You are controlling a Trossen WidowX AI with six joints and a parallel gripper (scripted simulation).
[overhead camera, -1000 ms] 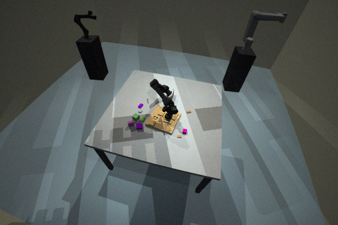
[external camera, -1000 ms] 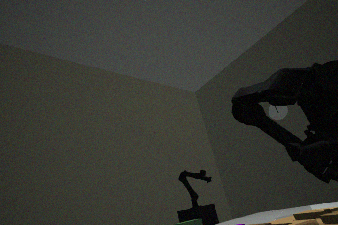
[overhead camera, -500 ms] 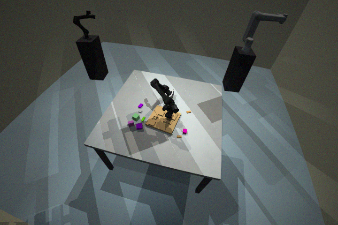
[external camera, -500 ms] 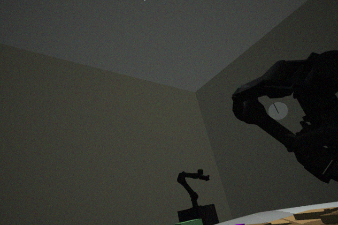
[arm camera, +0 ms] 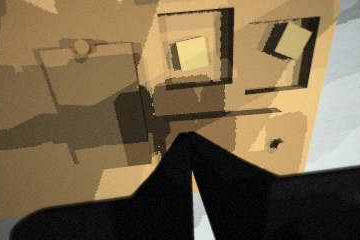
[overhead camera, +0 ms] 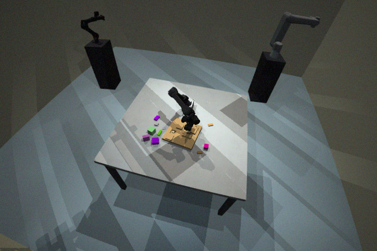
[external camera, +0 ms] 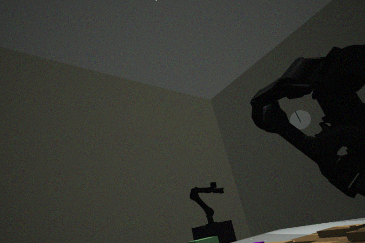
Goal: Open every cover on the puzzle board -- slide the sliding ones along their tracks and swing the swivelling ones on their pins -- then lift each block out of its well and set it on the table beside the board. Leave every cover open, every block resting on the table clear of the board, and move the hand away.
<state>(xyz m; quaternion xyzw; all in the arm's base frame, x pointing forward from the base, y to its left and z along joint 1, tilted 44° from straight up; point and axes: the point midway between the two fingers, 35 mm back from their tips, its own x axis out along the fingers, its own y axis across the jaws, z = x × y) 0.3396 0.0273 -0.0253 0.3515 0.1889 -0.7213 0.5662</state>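
Note:
The wooden puzzle board (overhead camera: 180,143) (arm camera: 18,205) lies on the table. In the wrist view two square wells stand open at the top. A pale yellow block (arm camera: 192,53) sits in the middle one, and another pale yellow block (arm camera: 293,40) sits turned in the right one. A flat rectangular cover (arm camera: 93,80) with a round knob (arm camera: 82,47) is at the left; whether a well lies under it is hidden. A small dark hole (arm camera: 275,144) shows at the lower right of the board. My gripper (arm camera: 187,134) (overhead camera: 188,129) is shut and empty, its tips over the board below the middle well.
On the table (overhead camera: 224,165), a green block (overhead camera: 151,130), purple blocks (overhead camera: 155,140) (overhead camera: 156,117) and a mauve block (overhead camera: 146,137) lie left of the board. A magenta block (overhead camera: 206,146) and small orange pieces (overhead camera: 210,124) (overhead camera: 199,152) lie right of it.

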